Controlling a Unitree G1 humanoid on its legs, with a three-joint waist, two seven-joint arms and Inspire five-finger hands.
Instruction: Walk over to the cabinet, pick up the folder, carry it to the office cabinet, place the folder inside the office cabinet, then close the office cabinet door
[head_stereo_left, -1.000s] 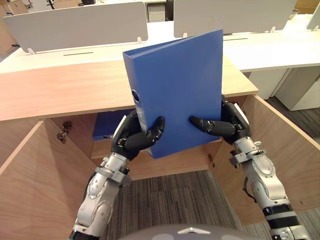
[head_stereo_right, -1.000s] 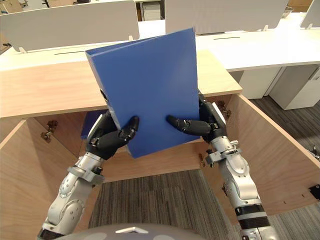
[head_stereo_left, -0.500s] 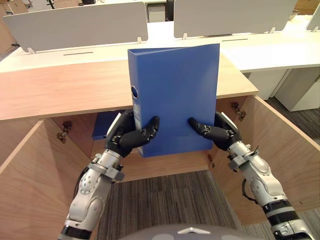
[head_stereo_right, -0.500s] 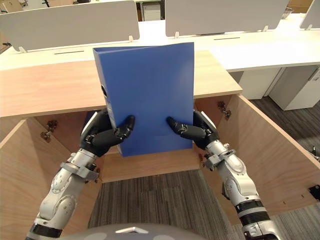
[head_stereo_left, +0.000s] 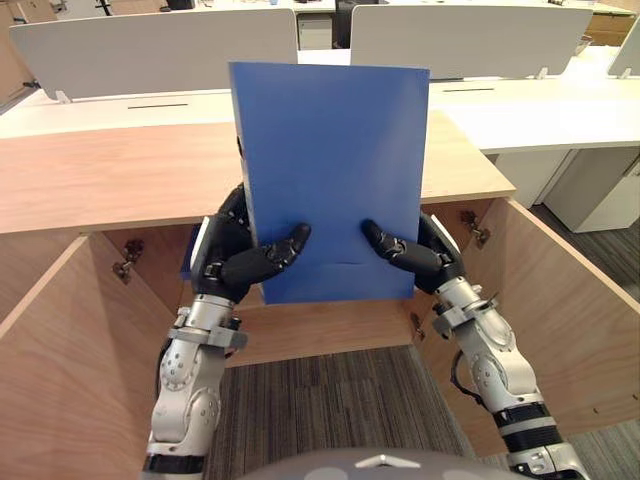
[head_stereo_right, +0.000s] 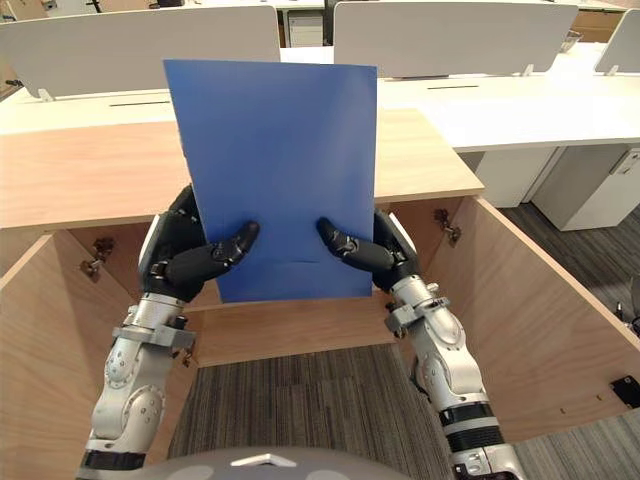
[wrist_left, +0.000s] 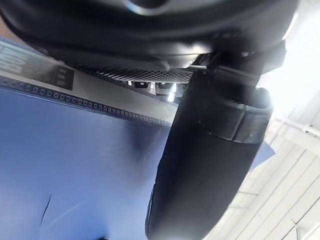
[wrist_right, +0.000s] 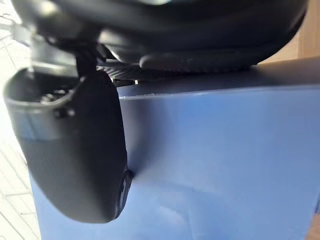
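Blue folder (head_stereo_left: 330, 170) upright before the open office cabinet (head_stereo_left: 100, 180); left hand (head_stereo_left: 232, 262) and right hand (head_stereo_left: 420, 255) hold its lower corners. Left wrist view: loosening grip. Right wrist view: firm pinch. Judgement: let go with the left hand, then carry it into the cabinet with the right.

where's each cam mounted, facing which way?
Left eye view: head, facing down-forward at the blue folder before the open wooden cabinet; left robot hand, right robot hand show.
Right eye view: same head, slightly rightward; same scene.
Left wrist view: left wrist, facing along its thumb onto the folder cover.
Right wrist view: right wrist, likewise.
All four share the folder.
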